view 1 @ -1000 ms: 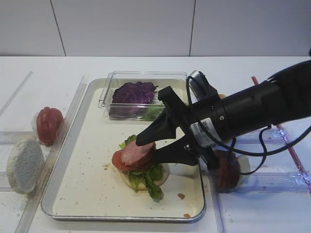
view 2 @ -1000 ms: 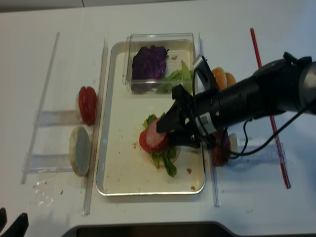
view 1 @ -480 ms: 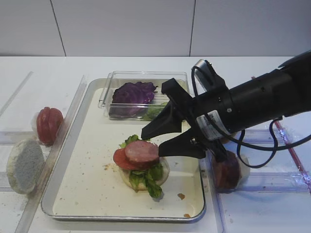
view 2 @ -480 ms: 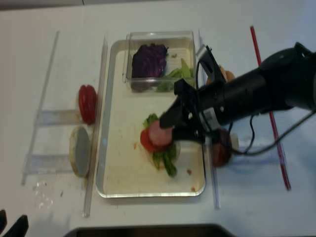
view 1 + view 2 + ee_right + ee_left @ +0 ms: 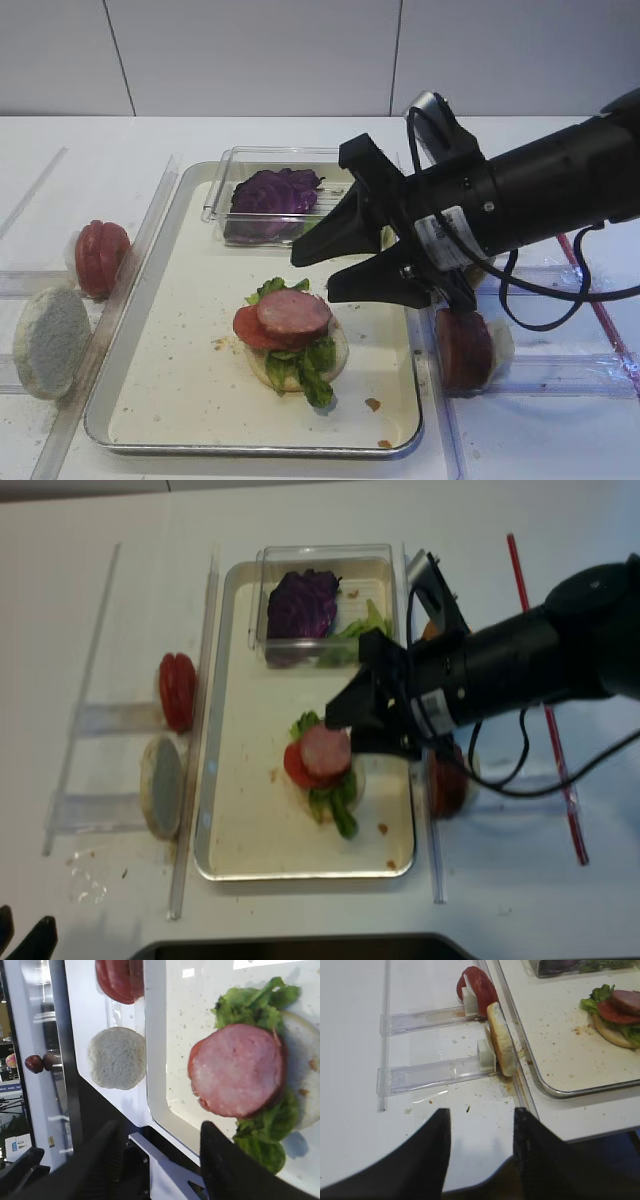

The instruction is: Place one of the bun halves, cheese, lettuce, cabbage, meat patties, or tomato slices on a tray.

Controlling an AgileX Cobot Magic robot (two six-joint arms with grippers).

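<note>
On the metal tray [image 5: 250, 448] lies a stack: a bun half [image 5: 338, 352], green lettuce [image 5: 312, 378], a tomato slice [image 5: 246, 328] and, on top, a meat patty [image 5: 295, 312]. My right gripper [image 5: 315, 278] hangs open just above and to the right of the stack, touching nothing. In the right wrist view the patty [image 5: 235, 1070] lies free ahead of the spread fingers [image 5: 225, 1160]. My left gripper [image 5: 480, 1115] is open and empty over the table's front edge, left of the tray [image 5: 560, 1060].
A clear box [image 5: 225, 190] at the tray's back holds purple cabbage [image 5: 275, 192] and lettuce [image 5: 318, 230]. Left racks carry tomato slices [image 5: 100, 258] and a pale bun half [image 5: 50, 340]. Meat patties [image 5: 465, 350] stand on the right rack. A red stick [image 5: 545, 700] lies far right.
The patty that sat between my right fingers now lies flat on the tomato slice. The right gripper has drawn back up and to the right, clear of the stack.
</note>
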